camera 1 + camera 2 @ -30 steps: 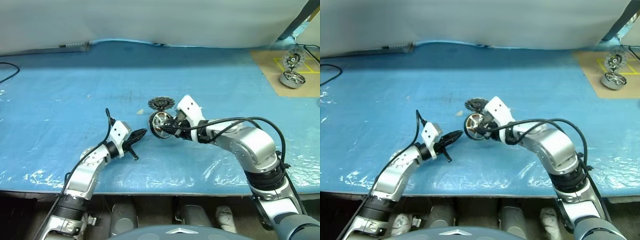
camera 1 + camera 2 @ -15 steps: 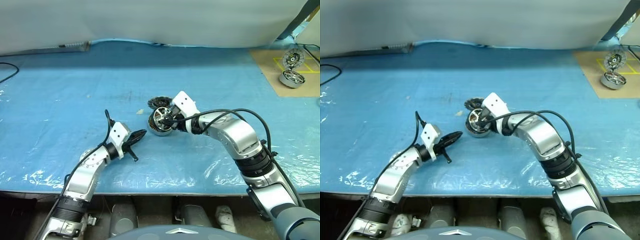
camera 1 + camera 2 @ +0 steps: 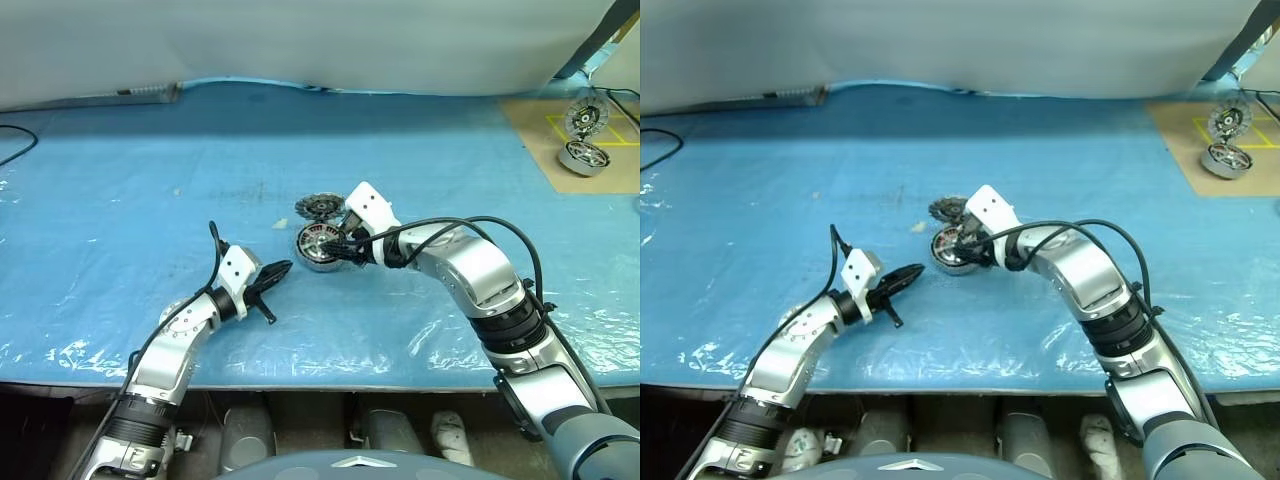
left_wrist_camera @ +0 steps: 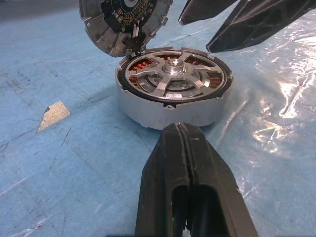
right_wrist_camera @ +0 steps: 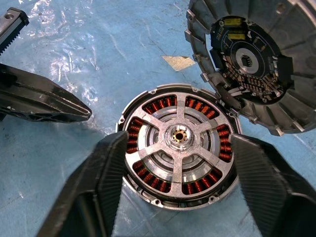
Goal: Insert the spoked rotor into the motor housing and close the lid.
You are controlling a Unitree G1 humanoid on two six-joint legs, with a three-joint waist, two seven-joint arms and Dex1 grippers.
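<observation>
Both arms are silver-grey metal with black joint bands and white blocks at the wrists. A black cable loops along each arm. The left claw and right claw have black fingers, ribbed on the inner faces.

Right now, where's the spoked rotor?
The spoked rotor sits inside the motor housing mid-table on the blue sheet, between the right gripper's open fingers, with the lid open behind it.

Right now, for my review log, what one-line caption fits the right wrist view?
Open right claw straddles the motor housing, spoked rotor seated inside, lid still open.
</observation>
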